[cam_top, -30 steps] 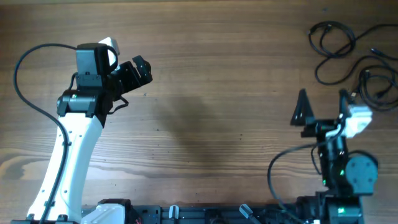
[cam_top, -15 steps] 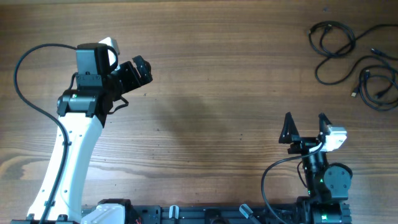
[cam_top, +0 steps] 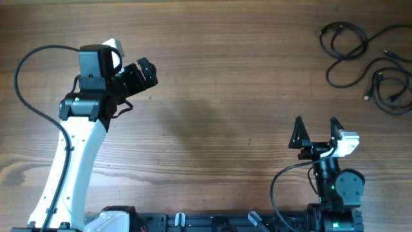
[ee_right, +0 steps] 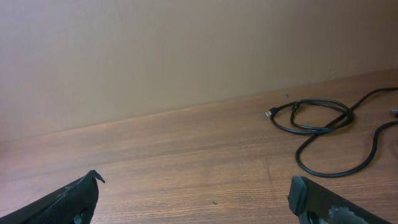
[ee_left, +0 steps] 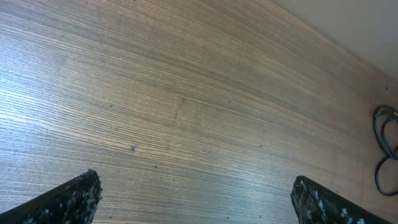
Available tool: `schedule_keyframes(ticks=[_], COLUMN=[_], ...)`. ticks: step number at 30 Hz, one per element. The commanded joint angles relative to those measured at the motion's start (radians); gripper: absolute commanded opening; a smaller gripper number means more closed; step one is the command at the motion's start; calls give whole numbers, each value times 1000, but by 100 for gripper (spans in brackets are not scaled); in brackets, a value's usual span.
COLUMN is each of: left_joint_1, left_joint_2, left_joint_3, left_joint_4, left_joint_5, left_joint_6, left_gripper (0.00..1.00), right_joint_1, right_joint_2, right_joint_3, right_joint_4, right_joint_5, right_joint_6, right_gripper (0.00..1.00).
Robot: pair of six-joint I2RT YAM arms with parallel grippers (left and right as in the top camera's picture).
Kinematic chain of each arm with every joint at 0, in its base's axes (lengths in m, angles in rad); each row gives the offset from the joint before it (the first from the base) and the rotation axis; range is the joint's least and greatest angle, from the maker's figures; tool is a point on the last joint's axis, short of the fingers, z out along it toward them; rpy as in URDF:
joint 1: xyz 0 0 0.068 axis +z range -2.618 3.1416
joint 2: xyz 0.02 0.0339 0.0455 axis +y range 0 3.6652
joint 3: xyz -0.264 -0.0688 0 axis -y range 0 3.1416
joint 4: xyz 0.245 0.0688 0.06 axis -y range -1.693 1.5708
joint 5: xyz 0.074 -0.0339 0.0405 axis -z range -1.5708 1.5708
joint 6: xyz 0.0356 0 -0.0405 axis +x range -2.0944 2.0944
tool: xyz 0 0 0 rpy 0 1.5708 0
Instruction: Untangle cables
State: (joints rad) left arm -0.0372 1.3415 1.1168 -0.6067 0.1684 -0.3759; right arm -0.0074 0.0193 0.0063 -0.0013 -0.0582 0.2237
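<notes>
The cables (cam_top: pixel 360 61) lie as several thin black loops at the table's far right corner, spread loose with small plug ends. My right gripper (cam_top: pixel 315 129) is open and empty near the front edge, well short of them. In the right wrist view a cable loop (ee_right: pixel 317 115) lies ahead and to the right of the open right gripper (ee_right: pixel 194 186). My left gripper (cam_top: pixel 145 73) is open and empty over the left part of the table, far from the cables. The left wrist view catches only a bit of cable (ee_left: pixel 385 143) at its right edge, beyond the open left gripper (ee_left: pixel 196 186).
The wooden table (cam_top: pixel 225 96) spans the whole view. The white left arm (cam_top: pixel 74 161) rises from the front left, with a thick black wire (cam_top: pixel 26 96) arching beside it. The right arm's base (cam_top: pixel 338 187) sits at the front right edge.
The right arm moved almost straight down, then held still. Its gripper stayed open. The left arm has not moved.
</notes>
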Motion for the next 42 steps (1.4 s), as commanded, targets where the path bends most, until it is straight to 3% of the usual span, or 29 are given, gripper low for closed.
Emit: schedule_keyframes(ticks=[1, 8, 15, 20, 26, 32, 37, 42], left_joint_1=[2, 0, 18, 33, 41, 41, 41, 39], left_joint_2=[0, -138, -588, -909, -1171, -1271, -1340, -1338], left_joint_3=[5, -72, -570, -827, -1002, -1109, -1111, -1111], left_joint_4=[-1, -18, 496, 678, 679, 678, 533, 536], left_joint_5=[-6, -29, -32, -40, -58, -66, -77, -77], left_joint_6=[-2, 9, 72, 138, 138, 137, 137, 137], left_gripper=[100, 100, 100, 100, 100, 100, 100, 100], right_joint_1=[-4, -4, -4, -4, -4, -4, -4, -4], right_joint_2=[-14, -14, -14, -14, -14, -14, -14, -14], right_joint_3=[-1, -1, -1, -1, -1, -1, -1, -1], right_joint_4=[3, 2, 2, 2, 3, 2, 3, 3], right_joint_5=[6, 6, 6, 6, 6, 6, 6, 6], right_joint_6=[15, 15, 15, 14, 15, 15, 15, 15], right_gripper=[100, 100, 100, 100, 99, 100, 100, 100])
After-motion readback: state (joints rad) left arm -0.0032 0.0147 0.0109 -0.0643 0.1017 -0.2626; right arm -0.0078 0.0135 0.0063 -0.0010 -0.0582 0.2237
